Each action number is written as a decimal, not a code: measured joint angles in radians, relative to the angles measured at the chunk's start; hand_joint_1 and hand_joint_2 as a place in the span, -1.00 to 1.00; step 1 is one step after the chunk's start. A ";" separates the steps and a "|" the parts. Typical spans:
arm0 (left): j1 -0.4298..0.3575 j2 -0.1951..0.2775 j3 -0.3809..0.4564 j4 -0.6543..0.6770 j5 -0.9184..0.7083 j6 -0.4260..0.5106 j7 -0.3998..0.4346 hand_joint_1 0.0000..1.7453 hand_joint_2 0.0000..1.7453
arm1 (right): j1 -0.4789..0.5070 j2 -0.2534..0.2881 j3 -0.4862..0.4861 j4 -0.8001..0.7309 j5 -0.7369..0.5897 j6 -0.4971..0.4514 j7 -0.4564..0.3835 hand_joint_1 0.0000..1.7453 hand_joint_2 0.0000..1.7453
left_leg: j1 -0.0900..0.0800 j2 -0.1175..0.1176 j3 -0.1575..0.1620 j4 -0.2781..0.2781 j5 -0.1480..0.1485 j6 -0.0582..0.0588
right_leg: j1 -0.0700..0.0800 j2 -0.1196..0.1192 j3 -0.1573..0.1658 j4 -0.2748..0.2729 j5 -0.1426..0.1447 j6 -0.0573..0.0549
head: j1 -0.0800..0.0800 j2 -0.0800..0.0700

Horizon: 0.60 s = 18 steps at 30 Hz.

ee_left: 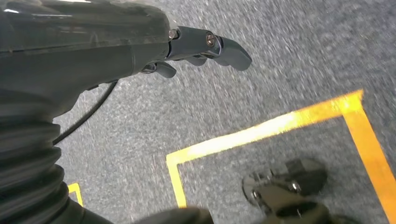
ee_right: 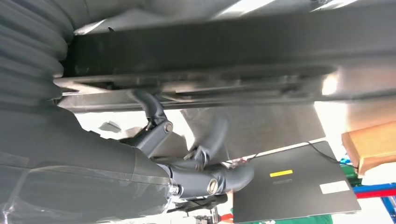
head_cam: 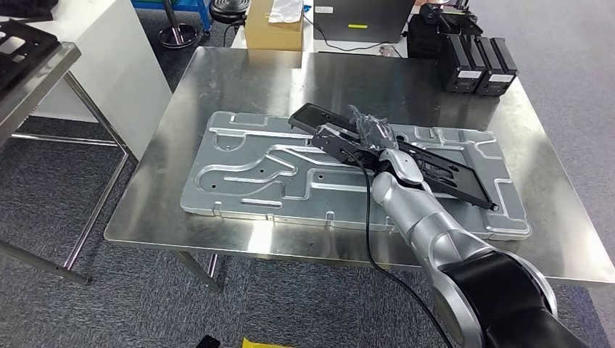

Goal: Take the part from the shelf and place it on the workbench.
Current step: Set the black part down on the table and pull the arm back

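Lying flat across the steel table (head_cam: 217, 72): a large stamped metal panel (head_cam: 239, 174); sitting at the far edge, a cardboard box (head_cam: 273, 32) and black battery-like blocks (head_cam: 479, 65). Running across grey carpet (ee_left: 280, 56): yellow floor tape (ee_left: 261, 130).

Head view: high, looking forward and down over the steel workbench (head_cam: 217, 72). Left wrist view: close behind the left hand (ee_left: 205, 46), facing carpet floor (ee_left: 280, 56). Right wrist view: very near, above the black part (ee_right: 224, 51), shared with head view.
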 joint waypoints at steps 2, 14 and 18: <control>0.000 -0.001 0.000 0.000 -0.002 -0.002 0.008 -1.00 -1.00 | 0.000 0.002 -0.011 -0.001 -0.020 0.004 -0.006 -1.00 0.00 | 0.000 0.000 0.000 0.001 -0.006 -0.011 | -0.005 -0.002 0.006 -0.010 0.004 -0.009 | 0.000 0.000; 0.000 0.000 0.002 0.000 0.000 0.054 -0.040 -1.00 -1.00 | -0.016 -0.047 -0.282 -0.016 -0.371 0.061 -0.115 -1.00 1.00 | 0.009 0.003 -0.015 0.018 0.002 -0.023 | -0.010 -0.006 0.006 0.004 -0.007 0.003 | -0.003 0.000; -0.002 0.001 0.003 0.000 0.003 0.062 -0.059 -1.00 -1.00 | -0.040 -0.094 -0.359 -0.029 -0.409 0.073 -0.116 -1.00 1.00 | 0.006 0.003 -0.014 0.009 0.007 0.004 | -0.015 -0.006 -0.006 0.025 -0.022 0.024 | -0.003 0.000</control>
